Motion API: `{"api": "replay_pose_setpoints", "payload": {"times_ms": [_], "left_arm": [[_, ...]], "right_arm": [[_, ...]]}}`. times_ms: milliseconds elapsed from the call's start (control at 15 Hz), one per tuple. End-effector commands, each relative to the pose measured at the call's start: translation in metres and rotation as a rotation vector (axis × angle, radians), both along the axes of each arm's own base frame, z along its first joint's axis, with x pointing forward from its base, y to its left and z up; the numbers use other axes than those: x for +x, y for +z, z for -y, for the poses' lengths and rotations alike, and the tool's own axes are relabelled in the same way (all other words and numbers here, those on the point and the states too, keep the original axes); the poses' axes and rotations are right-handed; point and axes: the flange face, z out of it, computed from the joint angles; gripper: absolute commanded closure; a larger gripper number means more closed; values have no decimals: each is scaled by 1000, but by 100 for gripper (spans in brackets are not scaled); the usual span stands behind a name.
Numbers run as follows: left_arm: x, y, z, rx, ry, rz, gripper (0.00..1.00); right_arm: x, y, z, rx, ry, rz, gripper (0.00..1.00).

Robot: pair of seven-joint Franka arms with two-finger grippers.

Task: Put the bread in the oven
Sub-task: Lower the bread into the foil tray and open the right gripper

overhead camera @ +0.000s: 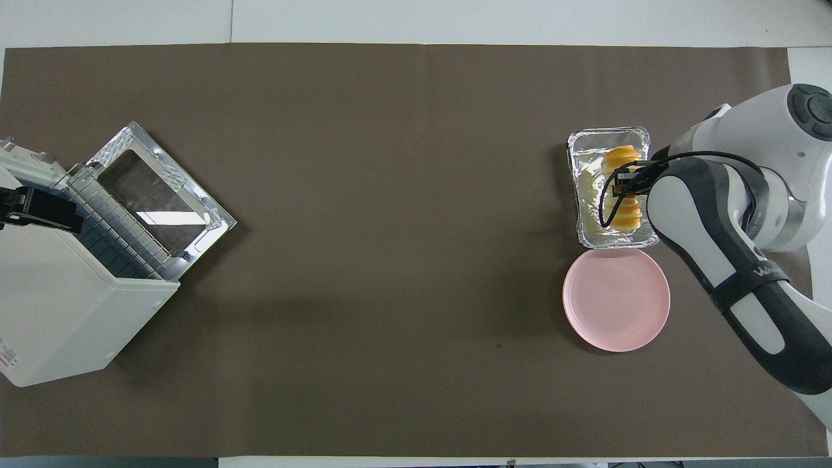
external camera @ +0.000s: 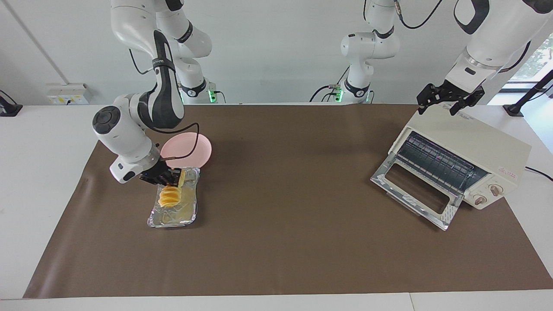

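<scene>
My right fingers (external camera: pixel 172 180) are grasping the bread (external camera: pixel 170 196) by its middle, and the yellow-orange loaf is hanging down inside the crinkled foil tray (external camera: pixel 152 218); whether it is already touching the tray floor I cannot tell. In the overhead view the bread (overhead camera: pixel 621 195) is lying lengthwise along the side of the foil tray (overhead camera: pixel 608 242) toward my right arm's end, with my right fingers (overhead camera: pixel 625 179) clamped across it. The pink plate (overhead camera: pixel 615 300) is sitting bare at six o'clock from the tray in that view, touching its rim or just beside it, nearer to me.

My left fingers (external camera: pixel 449 100) are spread wide and released, gripping nothing, hovering over the top rear edge of the oven (external camera: pixel 475 149) while that arm is waiting. The cream-white oven (overhead camera: pixel 58 305) is standing at my left arm's end of the bench (overhead camera: pixel 403 260), at nine o'clock from the tray in the overhead view and well apart from it. Its glass door (external camera: pixel 412 190) is lying dropped open, with the wire rack (external camera: pixel 436 162) showing inside.
</scene>
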Motion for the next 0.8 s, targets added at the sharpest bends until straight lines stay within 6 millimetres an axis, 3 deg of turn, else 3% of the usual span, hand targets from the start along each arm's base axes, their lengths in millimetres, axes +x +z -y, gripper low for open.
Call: {"api": "replay_pose_setpoints", "payload": {"times_ms": [0,133,399,465,532,598,731], "left_arm": [[-5,0,-2,1,-8,12,0],[-5,-1,-2,1,-8,10,0],[-5,-1,-2,1,-8,10,0],[-5,-1,-2,1,-8,10,0],[-5,0,-2,1,-8,12,0],[-5,-1,-2,1,-8,10,0],[-5,0,-3,1,-7,12,0]], "right_arm": [[3,-22,3,2,18,17,76],[3,-24,2,4,18,12,75],[-2,-33,-1,1,19,16,60],[-2,-32,-2,1,17,19,42],[-2,-33,-2,1,15,19,16],[-1,-32,-2,1,17,19,0],[2,-25,0,-1,26,23,0]]}}
